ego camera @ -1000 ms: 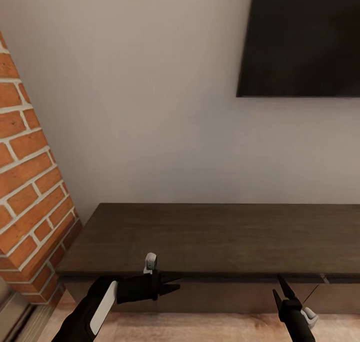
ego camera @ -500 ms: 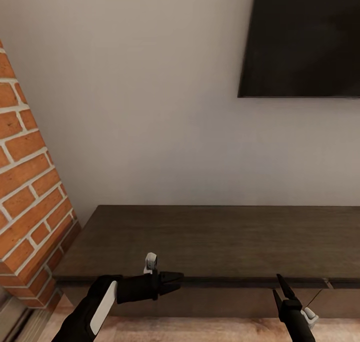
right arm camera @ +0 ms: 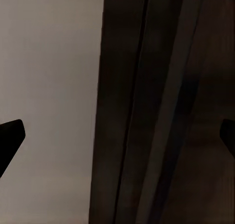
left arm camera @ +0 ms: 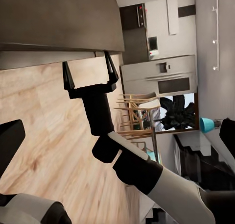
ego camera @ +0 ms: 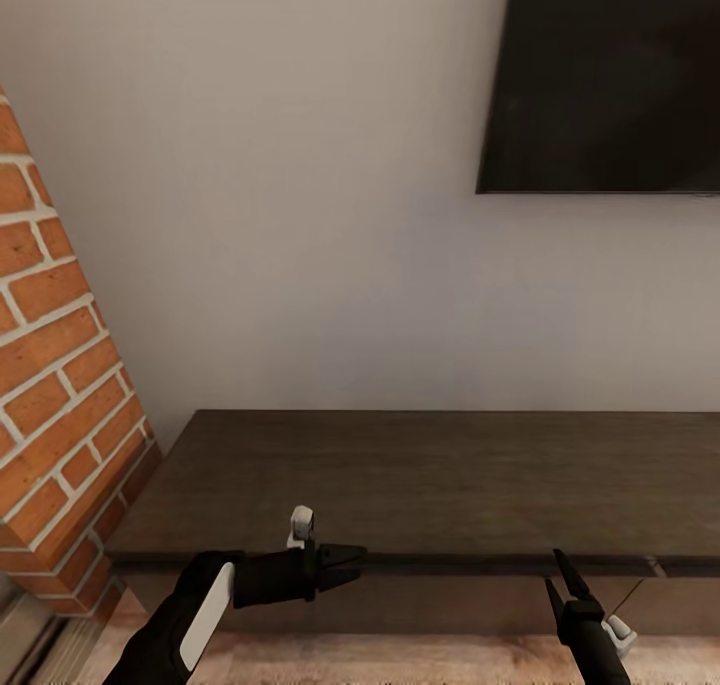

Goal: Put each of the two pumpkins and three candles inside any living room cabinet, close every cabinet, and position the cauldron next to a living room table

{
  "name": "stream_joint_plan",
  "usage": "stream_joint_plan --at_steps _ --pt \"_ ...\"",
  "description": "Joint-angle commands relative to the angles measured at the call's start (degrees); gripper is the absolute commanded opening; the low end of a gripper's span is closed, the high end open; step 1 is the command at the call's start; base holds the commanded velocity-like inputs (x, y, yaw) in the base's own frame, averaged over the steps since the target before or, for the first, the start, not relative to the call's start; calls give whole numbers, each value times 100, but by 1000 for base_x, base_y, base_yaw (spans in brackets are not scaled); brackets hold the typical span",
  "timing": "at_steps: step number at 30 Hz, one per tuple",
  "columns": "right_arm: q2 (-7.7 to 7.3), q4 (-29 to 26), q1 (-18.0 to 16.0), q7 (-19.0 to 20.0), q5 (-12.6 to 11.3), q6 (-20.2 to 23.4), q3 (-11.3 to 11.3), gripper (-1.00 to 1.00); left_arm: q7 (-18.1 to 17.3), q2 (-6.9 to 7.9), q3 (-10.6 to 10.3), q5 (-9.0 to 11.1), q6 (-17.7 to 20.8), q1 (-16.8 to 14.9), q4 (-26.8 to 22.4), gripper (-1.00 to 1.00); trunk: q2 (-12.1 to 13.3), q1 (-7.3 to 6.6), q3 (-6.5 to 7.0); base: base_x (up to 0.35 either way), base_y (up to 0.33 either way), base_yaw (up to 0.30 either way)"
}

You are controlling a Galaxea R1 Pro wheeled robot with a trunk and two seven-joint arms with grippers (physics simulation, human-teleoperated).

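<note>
The cabinet stands against the wall, drawers shut, directly before the robot. The right gripper, fingers spread, points at its front edge, likely to pull a drawer; the left gripper looks wide open and empty beside the same edge

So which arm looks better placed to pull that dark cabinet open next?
Probably the right. Its open tool points at the cabinet front just under the top edge. The left tool lies sideways along that edge, fingers apart.
</note>
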Motion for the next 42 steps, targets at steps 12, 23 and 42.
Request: stream_joint_plan --at_steps 12,23,42 --pt "-1 3 -3 18 -60 65 0 100 -9 5 -1 10 29 -3 0 100 -8 9 -94 0 0 0" --pt "-1 4 -3 18 -60 65 -1 100 -9 1 -1 10 29 -3 0 100 -8 9 -94 -44 0 0" --pt "-1 139 -3 -31 -62 70 -24 100 -9 -13 -1 10 20 -3 -1 100 -8 9 -94 34 -5 0"
